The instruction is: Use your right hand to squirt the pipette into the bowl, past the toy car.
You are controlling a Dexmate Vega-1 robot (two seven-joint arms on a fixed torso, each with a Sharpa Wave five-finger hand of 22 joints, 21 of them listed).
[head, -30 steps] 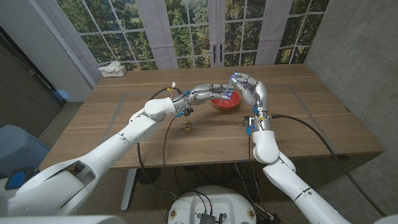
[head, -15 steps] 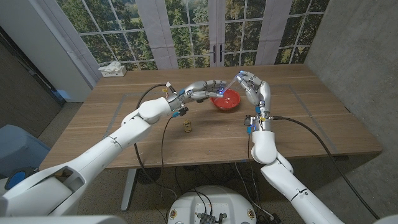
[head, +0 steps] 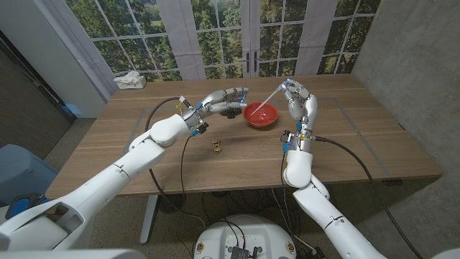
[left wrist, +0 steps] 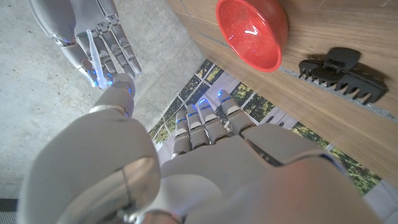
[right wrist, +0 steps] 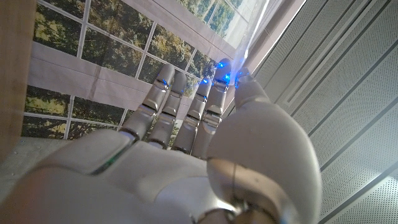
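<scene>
The red bowl (head: 261, 115) sits at the table's far middle, and it shows again in the left wrist view (left wrist: 252, 31). My right hand (head: 299, 102) is raised just right of it, pinching a clear pipette (head: 274, 95) that slants down-left toward the bowl. In the left wrist view the right hand (left wrist: 99, 43) has the pipette (left wrist: 93, 50) lying against its fingers. The small yellow toy car (head: 216, 146) stands on the table nearer me, left of the bowl. My left hand (head: 226, 98) hovers left of the bowl, fingers (left wrist: 205, 121) straight and holding nothing.
A black hair clip (head: 231, 112) lies just left of the bowl, under my left hand, also seen in the left wrist view (left wrist: 339, 71). A tissue box (head: 129, 80) stands at the far left corner. Windows stand behind the table.
My left hand has drawn back to the left, away from over the bowl. My right hand has risen and shifted right with the pipette in it.
</scene>
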